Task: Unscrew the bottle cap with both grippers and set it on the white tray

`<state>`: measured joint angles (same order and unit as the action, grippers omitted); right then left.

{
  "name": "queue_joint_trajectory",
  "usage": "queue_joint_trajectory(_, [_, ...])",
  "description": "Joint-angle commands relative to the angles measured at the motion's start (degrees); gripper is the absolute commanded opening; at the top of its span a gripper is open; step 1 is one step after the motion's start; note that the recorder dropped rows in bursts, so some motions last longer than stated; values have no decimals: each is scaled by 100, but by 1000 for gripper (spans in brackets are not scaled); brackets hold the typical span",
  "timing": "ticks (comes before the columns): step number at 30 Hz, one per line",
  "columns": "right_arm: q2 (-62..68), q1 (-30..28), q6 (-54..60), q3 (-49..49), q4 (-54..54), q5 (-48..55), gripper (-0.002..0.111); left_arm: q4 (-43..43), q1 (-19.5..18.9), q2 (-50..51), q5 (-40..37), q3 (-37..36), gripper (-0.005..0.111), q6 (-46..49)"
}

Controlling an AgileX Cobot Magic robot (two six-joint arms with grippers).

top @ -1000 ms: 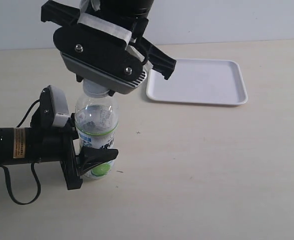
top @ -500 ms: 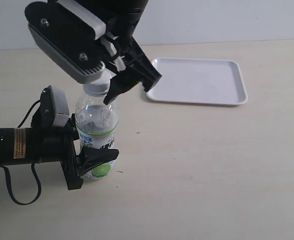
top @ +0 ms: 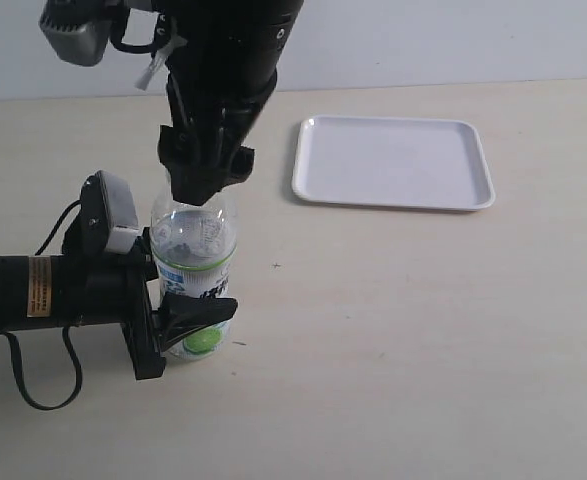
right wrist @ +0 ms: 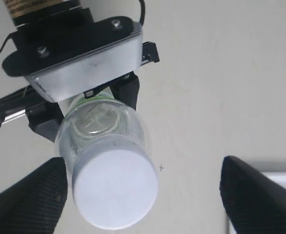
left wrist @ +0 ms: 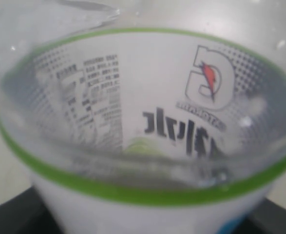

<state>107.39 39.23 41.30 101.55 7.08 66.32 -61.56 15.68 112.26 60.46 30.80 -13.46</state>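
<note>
- The table [top: 423, 330] bears everything.
- The white tray [top: 393, 165] lies to the right in the exterior view, well apart from the bottle.
- My right gripper [right wrist: 140, 168] hangs above the bottle's top, fingers spread wide on either side of the cap.
- My left gripper [top: 188, 318] clamps the lower body of the upright bottle [top: 193, 240].
- The bottle cap [right wrist: 114, 187] sits on the neck.

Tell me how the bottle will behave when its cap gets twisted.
The bottle looks thin, clear and perhaps empty: probably light, tippy, walls likely to flex. The left gripper clamps its labelled lower body, which should stop it turning, though smooth plastic may slip.
</note>
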Motion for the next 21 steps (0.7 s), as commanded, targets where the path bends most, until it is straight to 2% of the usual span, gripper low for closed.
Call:
queue_joint_trajectory(1, [-29,12,-967,-2,5,-2,81,26,44,-39,137,0,0,-42])
queue_joint_trajectory(12, [-29,12,-1969,-2,38,364,81,26,44,-39,137,0,0,-42])
queue_joint_trajectory(21, [-29,12,-2061,-2,38,357,81,26,44,-39,137,0,0,-42])
